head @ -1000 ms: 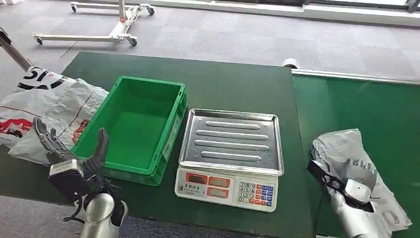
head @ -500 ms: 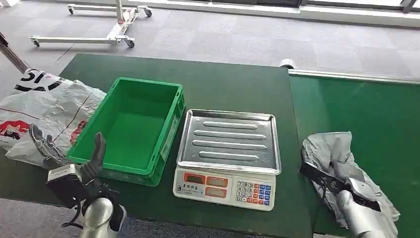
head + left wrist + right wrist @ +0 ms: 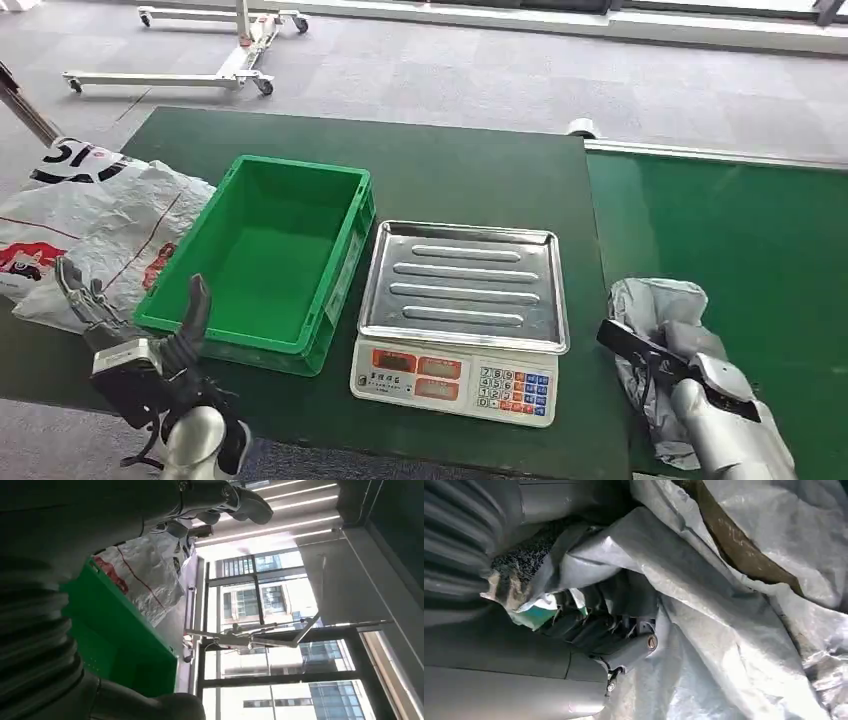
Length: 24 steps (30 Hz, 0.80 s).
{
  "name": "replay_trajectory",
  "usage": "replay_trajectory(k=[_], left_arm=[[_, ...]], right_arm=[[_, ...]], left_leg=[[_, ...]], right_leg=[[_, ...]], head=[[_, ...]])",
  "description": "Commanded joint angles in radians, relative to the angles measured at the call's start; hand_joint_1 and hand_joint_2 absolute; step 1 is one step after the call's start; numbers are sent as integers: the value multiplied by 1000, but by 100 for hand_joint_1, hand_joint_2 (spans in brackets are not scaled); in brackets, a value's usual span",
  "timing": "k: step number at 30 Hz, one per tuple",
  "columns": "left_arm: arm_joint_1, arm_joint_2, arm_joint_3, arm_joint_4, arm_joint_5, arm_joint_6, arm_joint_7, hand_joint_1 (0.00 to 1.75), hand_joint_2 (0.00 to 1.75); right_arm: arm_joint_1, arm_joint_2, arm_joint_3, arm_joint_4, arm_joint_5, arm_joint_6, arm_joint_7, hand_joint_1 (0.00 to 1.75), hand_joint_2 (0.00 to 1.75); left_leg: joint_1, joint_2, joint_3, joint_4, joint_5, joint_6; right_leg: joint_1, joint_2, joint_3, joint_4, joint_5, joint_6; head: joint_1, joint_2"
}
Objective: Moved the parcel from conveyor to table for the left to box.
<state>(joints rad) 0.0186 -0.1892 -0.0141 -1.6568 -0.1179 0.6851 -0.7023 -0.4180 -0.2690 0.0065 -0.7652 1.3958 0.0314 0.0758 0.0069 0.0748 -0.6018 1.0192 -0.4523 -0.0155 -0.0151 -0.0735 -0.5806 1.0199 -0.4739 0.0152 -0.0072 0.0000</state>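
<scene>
A crumpled grey plastic parcel [image 3: 665,330] lies on the green conveyor belt [image 3: 760,230] at the right. My right hand [image 3: 690,365] grips it from the near side; in the right wrist view its dark fingers [image 3: 589,630] are buried in the parcel's [image 3: 734,630] folds. An empty green box [image 3: 265,255] stands on the dark green table [image 3: 470,170], left of a weighing scale [image 3: 460,310]. My left hand [image 3: 135,335] hovers at the table's near left edge, in front of the box, fingers spread and holding nothing. The left wrist view shows the box's [image 3: 120,640] green wall.
A large white printed bag [image 3: 85,225] lies on the table left of the box. A white wheeled frame [image 3: 190,50] stands on the grey carpet beyond the table. A metal rail edges the far side of the conveyor.
My right hand has pulled the parcel along the belt toward the table and nearer to me, bunching it up. The left hand has sunk slightly. The view shifted a little.
</scene>
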Motion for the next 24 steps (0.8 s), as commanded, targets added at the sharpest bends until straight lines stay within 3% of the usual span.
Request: replay_trajectory(k=[1,3,4,8,16,18,19,20,21,22,24], left_arm=[[46,9,8,-37,-4,9,4,0,175],[48,6,3,-41,-6,10,4,0,175],[48,6,3,-41,-6,10,4,0,175],[43,4,0,-35,-9,13,4,0,175],[28,-10,-2,-15,-17,13,4,0,175],[23,-10,-16,0,-14,11,4,0,175],[19,-11,-22,7,-14,12,4,0,175],[17,-11,-23,9,-18,12,4,0,175],[16,-5,-28,8,-17,13,4,0,175],[15,-1,-27,9,-13,13,4,0,175],[15,1,-27,8,-11,13,4,0,175]], right_arm=[[25,90,-12,-387,173,-280,238,175,175],[55,50,34,-552,175,-257,310,175,175],[55,50,34,-552,175,-257,310,175,175],[77,35,43,-607,175,-299,328,175,175],[71,-109,231,-778,175,-332,543,175,175],[47,-213,291,-822,175,-436,622,175,175],[46,-225,324,-839,175,-474,622,175,175],[72,-88,369,-849,124,-531,440,175,175],[103,76,269,-850,19,-500,122,175,175],[102,115,268,-846,51,-490,116,175,175],[101,148,271,-841,82,-485,116,175,175]], left_leg=[[1,0,0,-1,0,0],[-1,2,-3,0,0,0],[-2,0,-4,0,0,0],[0,-4,-1,-2,1,0],[-1,-3,-4,0,1,0],[-1,-4,-4,0,1,0],[-1,-7,-4,-1,1,1],[-2,-6,-5,0,1,1],[-1,-7,-4,-1,1,1],[0,1,0,-3,1,-1],[0,-1,-2,-4,1,-1]], right_leg=[[0,14,-2,-1,2,-2],[-1,13,-5,1,2,-2],[-2,8,-6,2,1,-1],[-1,8,-2,-2,1,-2],[-1,4,-5,0,0,-1],[-2,3,-5,0,0,-1],[-2,5,-4,-1,1,-1],[-2,3,-5,1,0,0],[-2,6,-4,-1,1,-1],[-1,9,-2,-3,2,-2],[0,7,-1,-3,2,-2]], head=[[0,0],[0,0],[0,0],[0,0],[0,0],[0,0],[0,0],[0,0],[0,0],[0,0],[2,0]])
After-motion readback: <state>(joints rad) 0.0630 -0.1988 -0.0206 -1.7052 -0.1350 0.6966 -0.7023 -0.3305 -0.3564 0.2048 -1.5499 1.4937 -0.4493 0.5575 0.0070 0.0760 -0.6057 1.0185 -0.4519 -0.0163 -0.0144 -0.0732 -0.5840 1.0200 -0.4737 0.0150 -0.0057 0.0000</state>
